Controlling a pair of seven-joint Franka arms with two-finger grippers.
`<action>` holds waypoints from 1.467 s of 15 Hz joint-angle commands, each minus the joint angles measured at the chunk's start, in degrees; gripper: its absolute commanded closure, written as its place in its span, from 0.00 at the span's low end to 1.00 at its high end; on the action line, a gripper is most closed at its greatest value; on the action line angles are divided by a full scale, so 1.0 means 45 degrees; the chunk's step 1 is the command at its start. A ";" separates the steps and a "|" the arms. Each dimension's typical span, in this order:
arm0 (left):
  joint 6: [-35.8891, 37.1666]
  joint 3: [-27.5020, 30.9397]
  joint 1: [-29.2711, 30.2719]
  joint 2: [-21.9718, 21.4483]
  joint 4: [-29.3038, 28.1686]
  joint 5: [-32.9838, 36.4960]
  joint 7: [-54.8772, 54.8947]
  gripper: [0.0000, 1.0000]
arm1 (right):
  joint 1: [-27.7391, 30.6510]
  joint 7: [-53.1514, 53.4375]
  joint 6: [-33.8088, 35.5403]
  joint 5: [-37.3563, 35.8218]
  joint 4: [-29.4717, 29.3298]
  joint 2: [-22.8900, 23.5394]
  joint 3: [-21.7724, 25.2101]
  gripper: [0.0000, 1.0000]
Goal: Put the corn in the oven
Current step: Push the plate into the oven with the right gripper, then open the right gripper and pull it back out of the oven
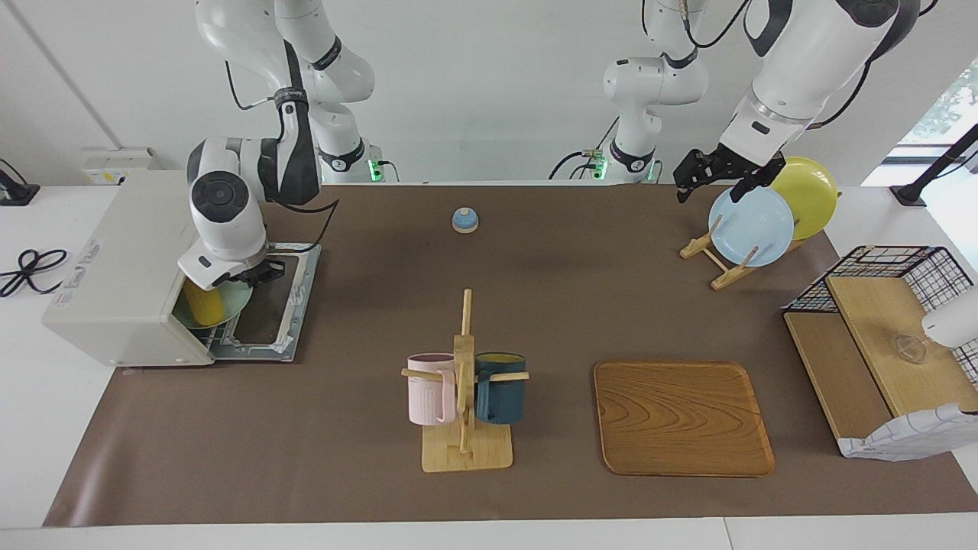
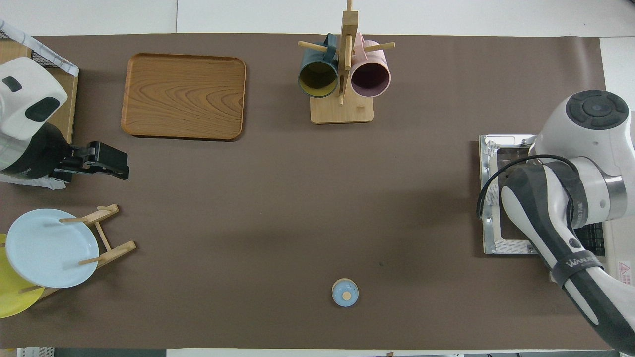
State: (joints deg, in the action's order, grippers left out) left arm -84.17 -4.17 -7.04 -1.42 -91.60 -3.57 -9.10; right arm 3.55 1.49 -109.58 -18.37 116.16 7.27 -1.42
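Note:
The corn (image 1: 202,304) lies on a pale green plate (image 1: 234,299) that sits partly inside the mouth of the off-white oven (image 1: 122,260), at the right arm's end of the table. The oven door (image 1: 269,315) is folded down flat. My right gripper (image 1: 256,274) is shut on the plate's rim, just over the door. In the overhead view the right arm covers the corn, the plate and its own gripper; only the door (image 2: 501,198) shows. My left gripper (image 1: 691,179) waits open in the air beside the plate rack, holding nothing.
A plate rack (image 1: 718,256) with a blue plate (image 1: 751,225) and a yellow plate stands near the left arm's base. A mug tree (image 1: 464,382), a wooden tray (image 1: 682,417), a small blue bell (image 1: 464,220) and a wire shelf (image 1: 879,336) also stand on the mat.

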 commanded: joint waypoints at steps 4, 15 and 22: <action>0.0170 -0.0030 0.0100 -0.0055 0.0121 0.0089 0.0185 0.00 | 0.0266 -0.0194 -0.0316 -0.0018 0.0515 -0.0249 -0.0193 0.48; 0.0150 -0.0030 0.0100 -0.0055 0.0121 0.0089 0.0185 0.00 | -0.1040 0.0914 -0.0195 0.1620 -0.0676 -0.0093 -0.0310 0.81; 0.0170 -0.0030 0.0100 -0.0055 0.0121 0.0089 0.0185 0.00 | -0.2039 0.3516 -0.3088 0.2150 0.0476 0.1038 -0.0310 1.00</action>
State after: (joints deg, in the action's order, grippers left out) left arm -84.17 -4.17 -7.04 -1.42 -91.60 -3.57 -9.10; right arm -6.41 16.16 -120.39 -9.60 117.12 9.69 -2.73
